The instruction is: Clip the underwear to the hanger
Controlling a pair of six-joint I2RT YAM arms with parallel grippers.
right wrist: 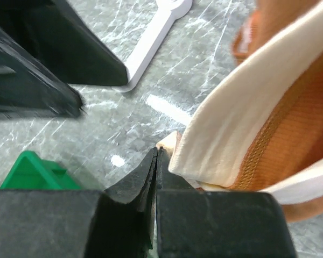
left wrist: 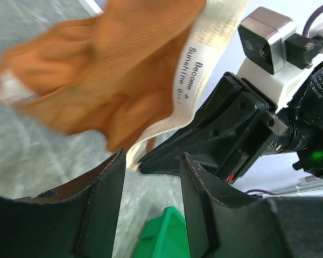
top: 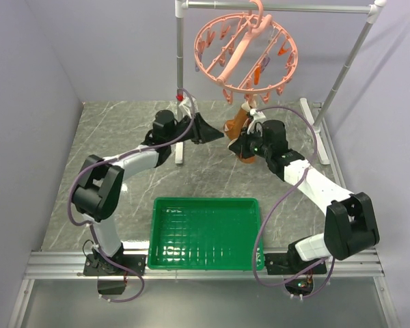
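The rust-orange underwear (top: 238,124) with a cream waistband hangs in the air just under the salmon-pink ring hanger (top: 246,48), which hangs tilted from the rack bar with several small clothespins. My right gripper (top: 232,145) is shut, and in the right wrist view (right wrist: 157,150) a cream edge of the waistband shows pinched at its tips, with the underwear (right wrist: 290,123) bunched to the right. My left gripper (top: 217,134) is open and empty just left of the cloth. In the left wrist view (left wrist: 151,156) the underwear (left wrist: 113,80) hangs beyond its tips.
A green tray (top: 205,232) sits at the near middle of the marble table. The grey metal rack (top: 342,75) stands at the back, with a white foot (top: 180,152) under my left arm. Purple walls close in on both sides.
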